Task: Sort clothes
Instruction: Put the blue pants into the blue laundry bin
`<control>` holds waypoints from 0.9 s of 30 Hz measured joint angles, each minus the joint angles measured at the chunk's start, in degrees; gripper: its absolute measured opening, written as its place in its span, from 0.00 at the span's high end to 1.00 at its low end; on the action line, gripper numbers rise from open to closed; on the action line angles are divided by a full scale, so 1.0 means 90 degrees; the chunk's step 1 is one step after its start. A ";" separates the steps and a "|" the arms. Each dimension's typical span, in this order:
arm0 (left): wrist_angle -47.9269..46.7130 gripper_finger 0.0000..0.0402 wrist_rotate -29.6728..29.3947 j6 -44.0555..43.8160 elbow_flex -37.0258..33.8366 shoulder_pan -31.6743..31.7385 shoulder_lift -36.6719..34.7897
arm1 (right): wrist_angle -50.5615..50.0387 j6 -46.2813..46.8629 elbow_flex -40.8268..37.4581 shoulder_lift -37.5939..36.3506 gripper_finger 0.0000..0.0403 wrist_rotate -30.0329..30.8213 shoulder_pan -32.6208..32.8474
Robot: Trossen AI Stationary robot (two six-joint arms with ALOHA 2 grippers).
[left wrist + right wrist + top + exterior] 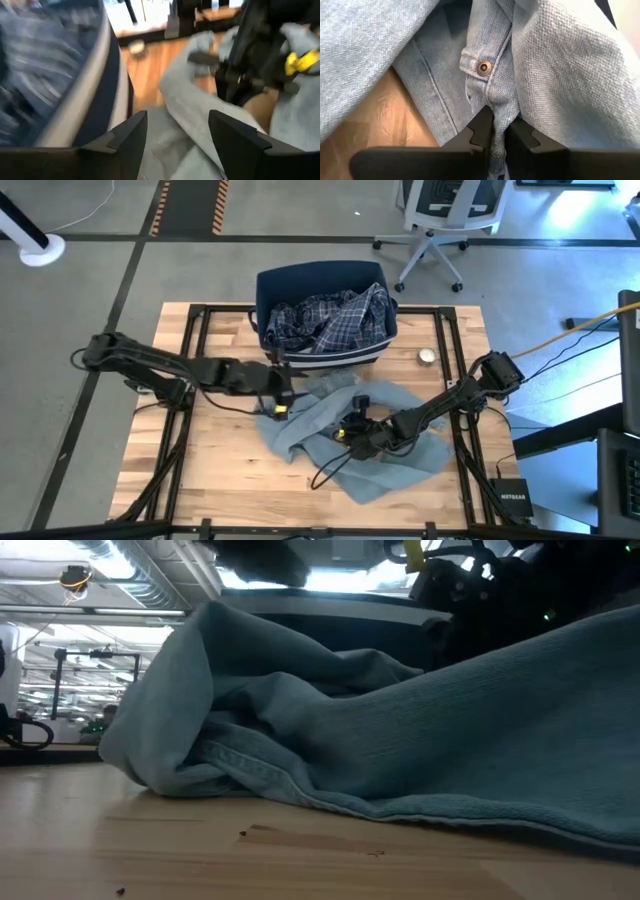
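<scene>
A large light grey-blue garment (375, 445) lies crumpled on the wooden table; in the low view (400, 730) it is a heap. A blue-and-white plaid shirt (330, 320) lies inside the navy bin (268, 288) at the far middle. My right gripper (350, 432) is shut on the grey-blue garment near its middle. My left gripper (280, 398) is open at the garment's far left part, just in front of the bin; in its wrist view (175, 145) the cloth lies between and beyond its fingers. No pink or black pieces show. My right gripper pinches a raised fold of the grey-blue garment (497, 107) between its two fingers, just below a seam with a metal rivet (483, 67). Several layers are bunched in the pinch. The rest of the garment lies slack on the table around the fingers.
A small round object (427, 356) lies on the table to the right of the bin. A black cable (335, 465) trails over the garment's near part. Bare wood (220, 460) shows at the near left. An office chair (440, 220) stands beyond the table.
</scene>
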 joint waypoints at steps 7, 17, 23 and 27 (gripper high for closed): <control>-0.0423 0.48 0.0084 -0.0742 0.0000 -0.0002 0.0811 | 0.0001 -0.0051 0.0012 0.0001 0.92 -0.0111 0.0000; -0.0943 0.48 0.0376 -0.1652 -0.0002 -0.0381 0.1815 | 0.0480 -0.0145 0.0012 -0.0017 0.91 -0.0110 0.0170; -0.0945 0.48 0.0397 -0.1430 -0.0002 -0.0588 0.2328 | 0.0476 -0.0214 0.0230 -0.0218 0.84 -0.0127 0.0260; -0.0948 0.48 0.0402 -0.1295 0.0000 -0.0590 0.2461 | 0.0406 -0.0143 0.0455 -0.0418 0.78 -0.0341 0.0242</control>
